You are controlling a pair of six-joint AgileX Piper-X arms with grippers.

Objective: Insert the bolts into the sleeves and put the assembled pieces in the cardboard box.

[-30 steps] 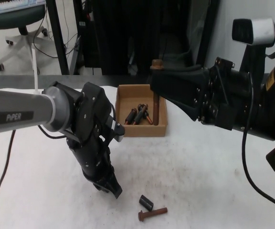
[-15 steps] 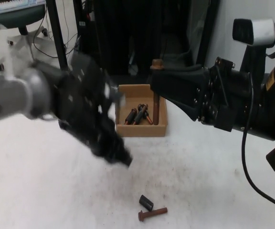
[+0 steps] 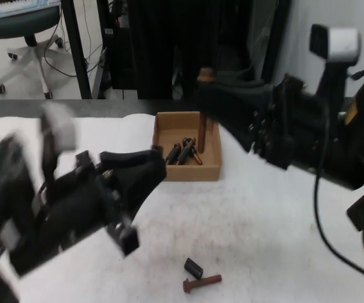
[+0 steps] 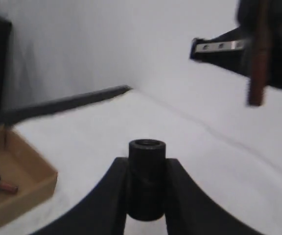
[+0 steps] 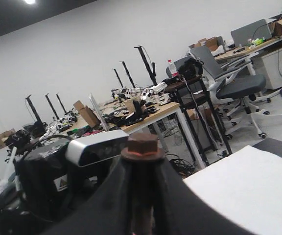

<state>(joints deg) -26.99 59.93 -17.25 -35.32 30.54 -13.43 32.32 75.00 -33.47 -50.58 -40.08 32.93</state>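
The left gripper (image 4: 147,169) is clamped on a short black cylindrical sleeve (image 4: 147,147), bore upward. The right gripper (image 5: 142,176) pinches a rusty brown bolt (image 5: 142,145) just below its head, shank hanging down near the brown cardboard box (image 3: 188,170) on the white desk (image 3: 264,233). Insertion is in hand. Next, the bolt's tip must line up over the bore.
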